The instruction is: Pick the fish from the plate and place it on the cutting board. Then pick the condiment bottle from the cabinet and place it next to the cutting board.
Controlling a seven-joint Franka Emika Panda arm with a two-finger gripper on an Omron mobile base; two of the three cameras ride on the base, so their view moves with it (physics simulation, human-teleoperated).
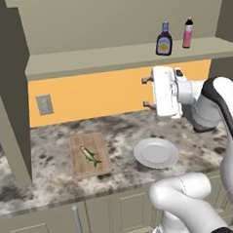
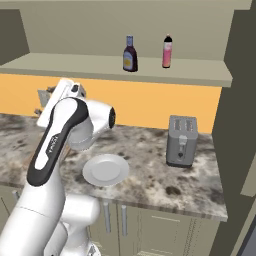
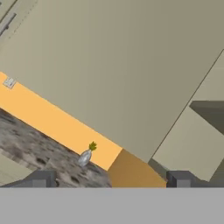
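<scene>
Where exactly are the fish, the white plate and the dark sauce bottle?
fish (image 1: 90, 156): left base view, mid-body, on the board.
plate (image 1: 140, 161): left base view, left rim.
condiment bottle (image 1: 163, 42): left base view, yellow label.

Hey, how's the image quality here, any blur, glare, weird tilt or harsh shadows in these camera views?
Left base view: evenly lit, no glare; fish on the cutting board slightly soft. Right base view: flat light, dim shade beside the toaster. Hand view: strongly rolled and coarse, gripper fingertips blurry.
</scene>
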